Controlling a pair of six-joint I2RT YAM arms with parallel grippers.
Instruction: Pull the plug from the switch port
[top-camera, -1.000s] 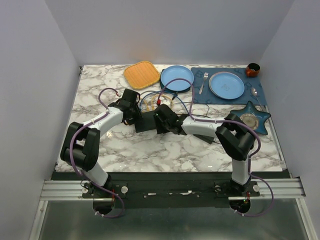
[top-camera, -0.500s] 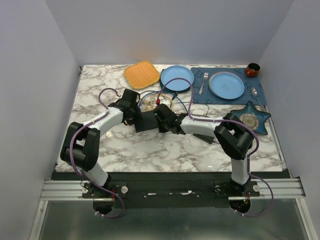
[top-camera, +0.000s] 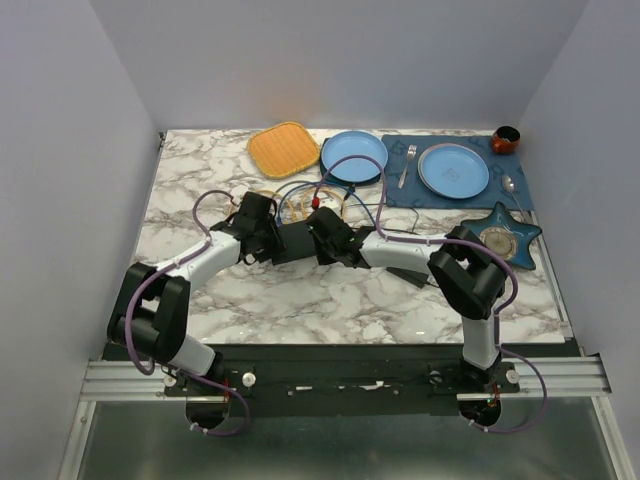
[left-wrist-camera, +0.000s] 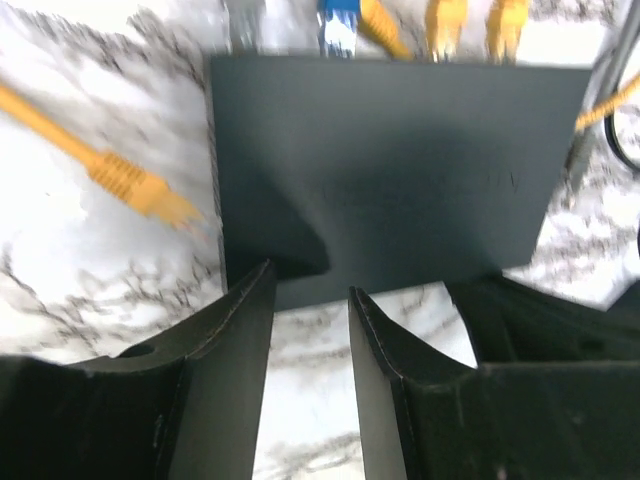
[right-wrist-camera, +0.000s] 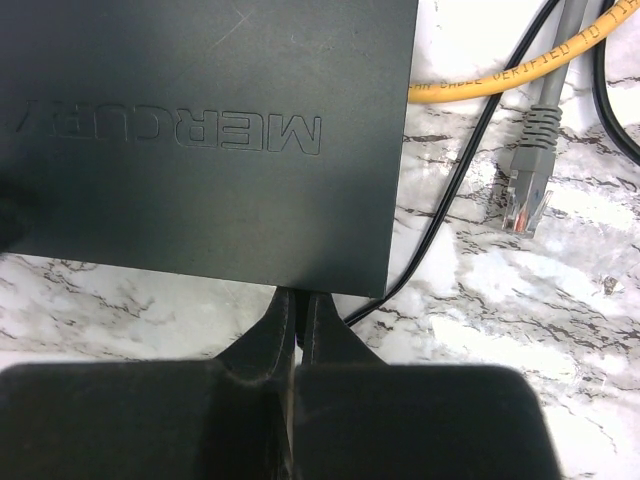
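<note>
several plugs (left-wrist-camera: 445, 20) sat in far-edge ports of the switch (top-camera: 295, 245), mid table (top-camera: 300, 300); left gripper (left-wrist-camera: 310, 295) jaws narrowly parted at its near edge, right gripper (right-wrist-camera: 297, 312) jaws closed there; approach stage, seemingly, and next a plug needed gripping

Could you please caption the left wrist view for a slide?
Open left fingers at the switch's near edge; plugs line its far edge, one yellow plug loose beside it.

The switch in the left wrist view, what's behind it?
Along the far edge of the switch sit a blue plug, yellow plugs and a blurred grey plug. The ports themselves are hidden by its top.
</note>
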